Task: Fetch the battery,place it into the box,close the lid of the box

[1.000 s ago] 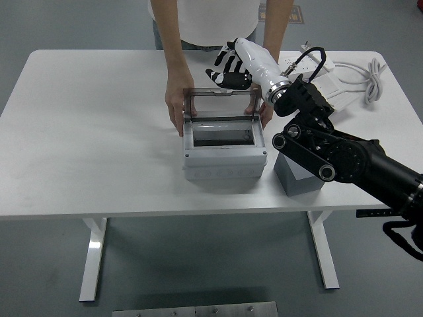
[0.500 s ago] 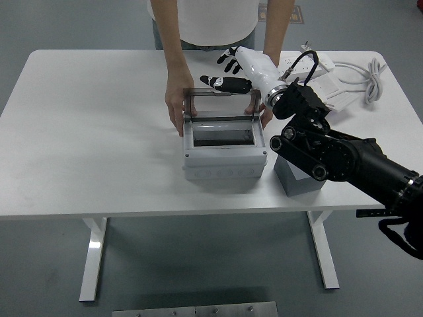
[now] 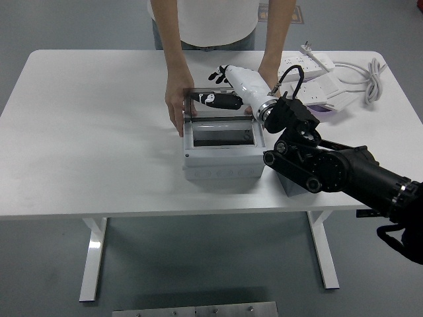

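Box (image 3: 221, 153), grey, mid-table on the white table (image 3: 92, 132): its clear lid (image 3: 221, 109) stands raised at the rear, and a person's hands (image 3: 174, 112) steady it at both far corners. My right hand (image 3: 228, 89), white with black fingers (image 3: 223, 101), rests on the lid's top edge, fingers loosely extended and clamped on nothing; the battery cannot be made out from here. Grey block (image 3: 295, 181) sits just right of the box under my forearm, and a white power strip (image 3: 305, 64) lies at the far right.

White table (image 3: 92, 132) carries box (image 3: 223, 158)
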Tool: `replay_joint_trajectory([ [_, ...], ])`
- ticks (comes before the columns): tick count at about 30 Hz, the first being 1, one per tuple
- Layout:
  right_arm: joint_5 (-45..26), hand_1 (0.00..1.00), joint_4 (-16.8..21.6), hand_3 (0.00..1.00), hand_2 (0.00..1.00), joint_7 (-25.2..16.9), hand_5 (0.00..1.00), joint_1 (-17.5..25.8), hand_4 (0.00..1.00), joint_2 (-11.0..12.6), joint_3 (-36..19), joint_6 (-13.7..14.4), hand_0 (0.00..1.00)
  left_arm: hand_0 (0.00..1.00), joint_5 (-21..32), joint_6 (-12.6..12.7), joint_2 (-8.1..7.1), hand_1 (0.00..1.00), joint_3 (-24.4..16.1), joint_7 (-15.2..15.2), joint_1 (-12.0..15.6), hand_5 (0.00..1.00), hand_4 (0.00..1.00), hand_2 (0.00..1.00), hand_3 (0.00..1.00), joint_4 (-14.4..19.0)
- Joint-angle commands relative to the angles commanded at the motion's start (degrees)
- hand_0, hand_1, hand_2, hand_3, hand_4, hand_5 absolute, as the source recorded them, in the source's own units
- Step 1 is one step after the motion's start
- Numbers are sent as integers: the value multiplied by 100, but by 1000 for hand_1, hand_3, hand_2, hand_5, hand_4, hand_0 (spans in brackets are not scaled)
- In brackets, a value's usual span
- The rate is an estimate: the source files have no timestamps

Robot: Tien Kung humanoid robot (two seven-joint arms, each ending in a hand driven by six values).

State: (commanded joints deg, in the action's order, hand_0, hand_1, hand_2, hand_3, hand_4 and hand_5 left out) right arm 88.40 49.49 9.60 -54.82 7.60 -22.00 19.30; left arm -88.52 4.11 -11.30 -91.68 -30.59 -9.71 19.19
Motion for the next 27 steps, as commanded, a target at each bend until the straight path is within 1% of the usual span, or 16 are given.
replay_joint_trajectory([
  [1,19,740,47,744,718,32,901,16,998,18,24,-16,895,549,9,5,0,720,3,1,3,199,700,668,596,0],
  [6,176,740,321,744,718,207,901,95,998,140,33,-86,895,549,69,31,-2,720,32,12,15,199,700,668,596,-4],
  [7,255,711,440,737,707,277,904,116,998,193,11,-112,862,548,91,40,-3,720,43,16,19,199,700,668,596,-6],
  [12,481,711,834,737,707,489,904,151,998,373,-47,-208,862,548,163,68,-5,720,81,26,39,199,700,668,596,-9],
  [13,516,617,899,717,655,523,897,153,998,402,-53,-234,766,549,170,72,-6,721,84,25,42,199,700,667,596,-9],
  [18,615,617,1111,717,655,648,897,193,998,507,-50,-335,766,549,217,85,-13,721,106,38,52,199,700,667,596,-15],
  [19,612,501,1123,706,621,655,901,206,998,518,-42,-345,610,548,226,88,-13,720,112,40,54,199,699,666,596,-16],
  [24,641,501,1195,706,621,700,901,290,998,585,13,-419,610,548,263,99,-5,720,133,37,64,199,699,666,596,-14],
  [25,656,485,1210,710,613,711,901,300,998,595,25,-437,536,549,265,100,-4,720,133,36,66,199,699,666,596,-13],
  [27,688,485,1238,710,613,736,901,310,998,609,46,-475,536,549,268,104,-2,720,134,36,67,199,699,666,596,-12],
])
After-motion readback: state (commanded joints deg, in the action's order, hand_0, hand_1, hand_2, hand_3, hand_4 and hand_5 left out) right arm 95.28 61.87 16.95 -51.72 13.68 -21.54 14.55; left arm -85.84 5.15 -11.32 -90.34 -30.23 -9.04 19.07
